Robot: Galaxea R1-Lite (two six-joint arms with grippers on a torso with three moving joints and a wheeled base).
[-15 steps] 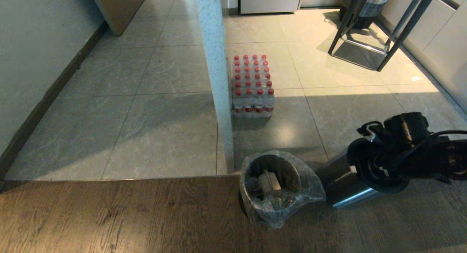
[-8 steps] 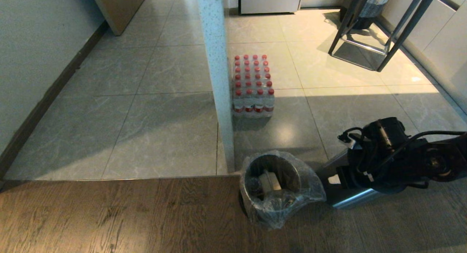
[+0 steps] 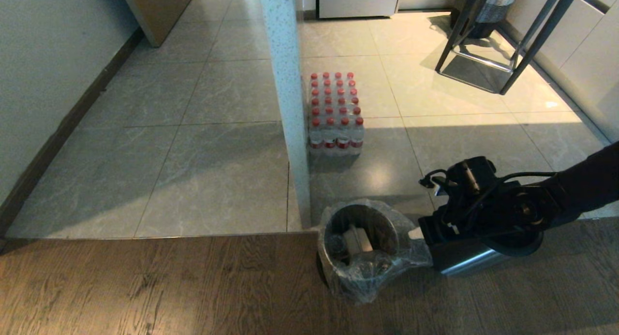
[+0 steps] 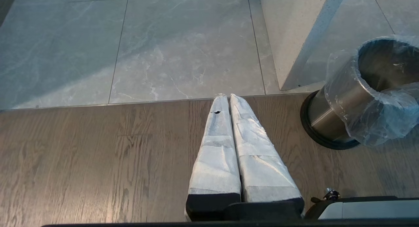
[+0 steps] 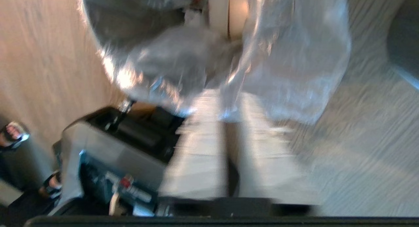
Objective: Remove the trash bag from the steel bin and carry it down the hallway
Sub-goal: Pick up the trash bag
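The steel bin stands on the wood floor beside a white pillar, and its brushed side and black base ring show in the left wrist view. The clear trash bag lines it and is folded over the rim, with scraps visible inside. My right gripper sits at the bag's right edge. In its wrist view, the white-wrapped fingers stand a narrow gap apart, and the crinkled bag lies at the tips of the right gripper. My left gripper is parked over the wood floor, shut and empty.
A steel cylinder lies on its side under my right arm. A shrink-wrapped pack of red-capped bottles stands behind the pillar. Grey hallway tiles run along the left wall. Dark stool legs stand at the far right. A person's sandalled foot is close by.
My right arm has swung left and lower, from over the lying steel cylinder to the right edge of the bag. The bin and bag have not moved.
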